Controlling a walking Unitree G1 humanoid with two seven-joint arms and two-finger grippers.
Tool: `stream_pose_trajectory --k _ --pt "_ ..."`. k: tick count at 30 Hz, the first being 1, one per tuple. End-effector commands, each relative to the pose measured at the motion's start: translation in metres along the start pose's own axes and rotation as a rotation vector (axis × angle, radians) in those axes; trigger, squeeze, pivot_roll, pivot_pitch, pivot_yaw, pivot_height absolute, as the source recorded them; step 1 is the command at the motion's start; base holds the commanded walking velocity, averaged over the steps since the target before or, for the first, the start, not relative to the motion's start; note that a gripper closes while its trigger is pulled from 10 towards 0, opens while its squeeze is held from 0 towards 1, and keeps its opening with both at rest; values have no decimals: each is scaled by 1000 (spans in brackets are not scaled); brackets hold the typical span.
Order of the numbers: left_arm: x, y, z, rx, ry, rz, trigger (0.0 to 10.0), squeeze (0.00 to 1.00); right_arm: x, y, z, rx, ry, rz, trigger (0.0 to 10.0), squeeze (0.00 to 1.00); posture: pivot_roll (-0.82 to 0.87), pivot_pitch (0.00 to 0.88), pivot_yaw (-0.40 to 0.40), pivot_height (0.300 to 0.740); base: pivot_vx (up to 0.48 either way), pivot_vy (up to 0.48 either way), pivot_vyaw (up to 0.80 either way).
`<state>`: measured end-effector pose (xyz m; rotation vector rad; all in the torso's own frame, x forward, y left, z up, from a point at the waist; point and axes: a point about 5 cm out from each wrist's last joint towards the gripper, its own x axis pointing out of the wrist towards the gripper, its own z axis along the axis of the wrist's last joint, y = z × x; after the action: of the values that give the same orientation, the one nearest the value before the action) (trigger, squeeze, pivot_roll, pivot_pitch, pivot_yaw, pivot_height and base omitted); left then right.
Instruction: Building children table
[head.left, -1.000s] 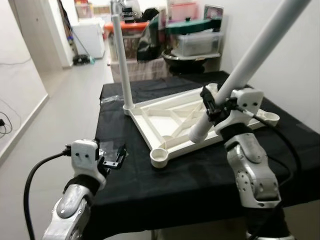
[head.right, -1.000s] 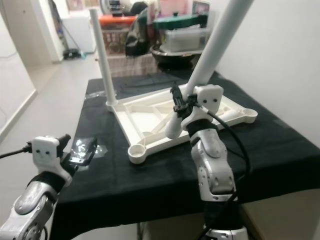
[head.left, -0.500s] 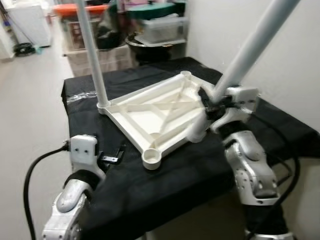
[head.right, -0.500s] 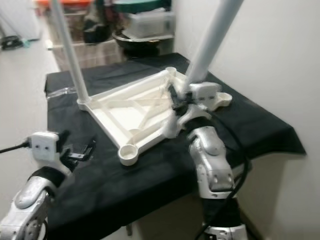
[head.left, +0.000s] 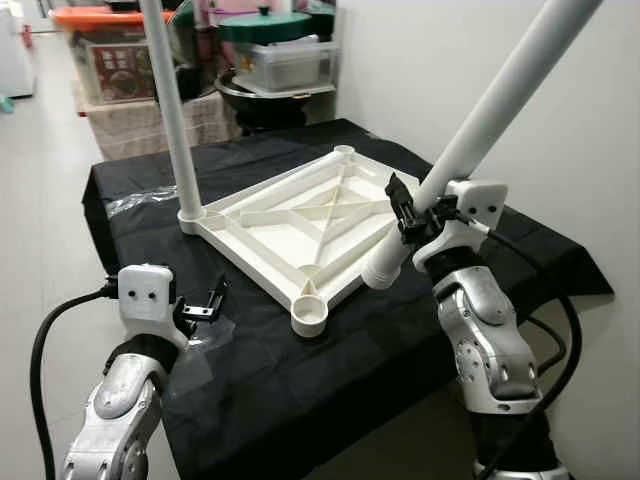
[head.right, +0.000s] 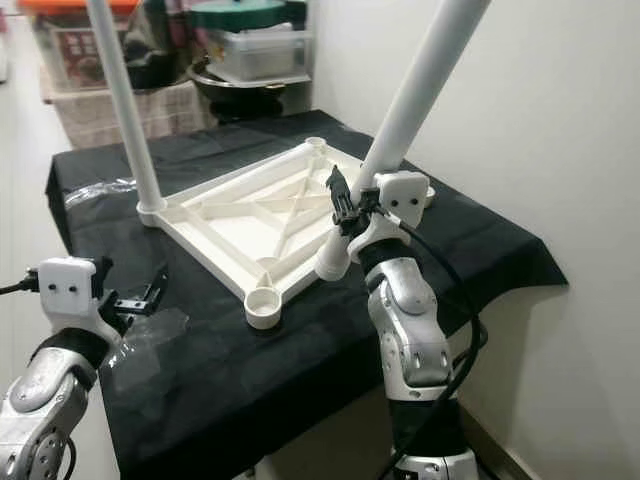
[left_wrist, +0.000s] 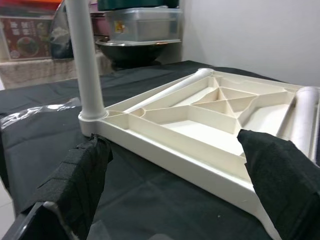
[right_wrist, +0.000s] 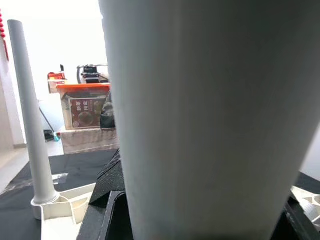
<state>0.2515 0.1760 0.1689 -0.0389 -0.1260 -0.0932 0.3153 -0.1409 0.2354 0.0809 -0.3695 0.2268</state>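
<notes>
A white children's tabletop lies upside down on a black-covered table. One white leg stands upright in its far left corner socket. My right gripper is shut on a second white leg, held slanted with its lower end just above the tabletop's right edge. The near corner socket is empty. My left gripper hovers open over the table's left front, pointing at the tabletop, nothing between its fingers.
A clear plastic sheet lies on the cloth under my left gripper. A white wall runs along the right. Storage boxes and a pot stand behind the table. Open floor lies to the left.
The camera has shifted, so the table sits more centred. The held leg's lower end now hangs nearer the tabletop's right edge. My left gripper stays open near the front left.
</notes>
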Motion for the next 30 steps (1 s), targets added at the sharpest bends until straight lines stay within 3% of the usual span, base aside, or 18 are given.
stream_pose_trajectory --k 1,9,14,20,21,25,30 --pt "2 1 -1 -1 -2 13 10000 0 0 1 -3 11 -3 5 10000 0 46 0 -40 740 322 0 0" --pt "3 -5 2 -4 -32 -18 10000 0 3 5 -2 15 -9 35 10000 0 45 0 -46 740 435 0 0" --pt "4 -7 2 -2 -40 -9 10000 0 6 5 -1 31 -4 54 10000 0 42 0 -48 740 0 0 0" --pt "3 -11 0 2 -35 -29 10000 0 11 10 2 73 5 169 10000 0 41 0 -52 740 0 0 0" --pt "2 -12 -1 12 -35 -35 10000 0 13 14 3 90 15 236 10000 0 42 0 -58 740 0 0 0" --pt "1 -14 -4 30 -28 -30 10000 0 16 14 5 134 23 269 10000 0 44 0 -63 740 0 0 0" --pt "0 -11 -7 42 -14 6 10000 0 18 13 6 94 26 271 10000 0 48 0 -67 740 0 0 160"
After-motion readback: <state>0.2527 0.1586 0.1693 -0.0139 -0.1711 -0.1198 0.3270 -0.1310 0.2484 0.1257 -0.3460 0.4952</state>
